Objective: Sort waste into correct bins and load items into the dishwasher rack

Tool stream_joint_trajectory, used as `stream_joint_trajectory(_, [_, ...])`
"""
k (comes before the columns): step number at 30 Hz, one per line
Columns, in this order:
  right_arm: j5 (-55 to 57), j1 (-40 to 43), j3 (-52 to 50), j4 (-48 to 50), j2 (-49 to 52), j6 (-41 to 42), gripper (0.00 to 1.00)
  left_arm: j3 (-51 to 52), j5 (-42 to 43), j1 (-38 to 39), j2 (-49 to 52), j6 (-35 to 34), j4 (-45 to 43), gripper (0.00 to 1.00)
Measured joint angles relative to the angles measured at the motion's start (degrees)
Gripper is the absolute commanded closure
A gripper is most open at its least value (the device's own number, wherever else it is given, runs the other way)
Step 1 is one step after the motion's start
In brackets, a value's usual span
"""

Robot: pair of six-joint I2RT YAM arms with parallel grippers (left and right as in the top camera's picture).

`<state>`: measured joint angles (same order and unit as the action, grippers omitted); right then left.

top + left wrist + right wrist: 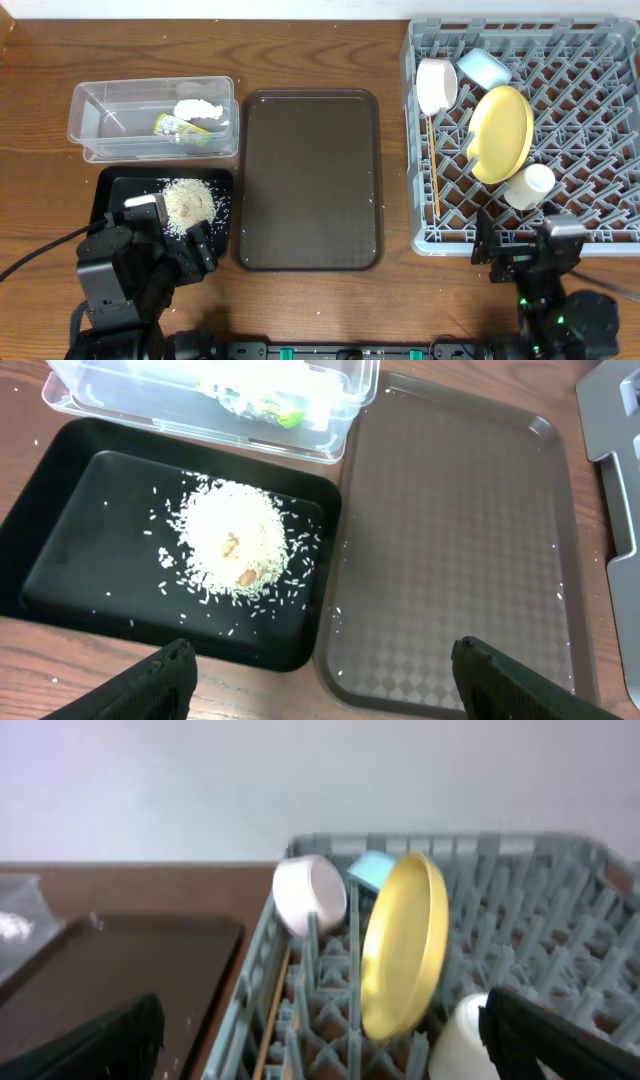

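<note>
Plate (501, 133) slotted edgewise in rack (413, 150) to stay upright, rice (186, 203) binned in black tray (112, 195) left of rack; left gripper (325, 665) and right gripper (320, 1040) gape empty.

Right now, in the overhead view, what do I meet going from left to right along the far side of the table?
clear plastic box, dark brown serving tray, grey dishwasher rack

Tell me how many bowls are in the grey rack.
2. The white bowl lies on its side at the far left corner of the rack; the light blue bowl is right of it, behind the yellow plate. No other seems hidden.
</note>
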<state>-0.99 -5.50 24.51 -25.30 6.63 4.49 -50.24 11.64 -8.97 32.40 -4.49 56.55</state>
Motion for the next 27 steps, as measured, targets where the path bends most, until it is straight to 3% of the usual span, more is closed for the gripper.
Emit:
stream_joint_trajectory(10, [0.37, 0.00, -20.33, 27.58, -5.92, -4.17, 0.01, 0.09, 0.00, 0.00, 0.00, 0.00, 0.00, 0.16])
stream_joint_trajectory(14, [-0.09, 0.00, -24.15, 21.11, -5.95, -5.60, 0.01, 0.09, 0.00, 0.00, 0.00, 0.00, 0.00, 0.16])
stream_joint_trajectory(27, [-0.50, 0.00, -24.13, 21.33, -5.79, -6.62, 0.01, 0.13, 0.00, 0.00, 0.04, 0.00, 0.00, 0.16])
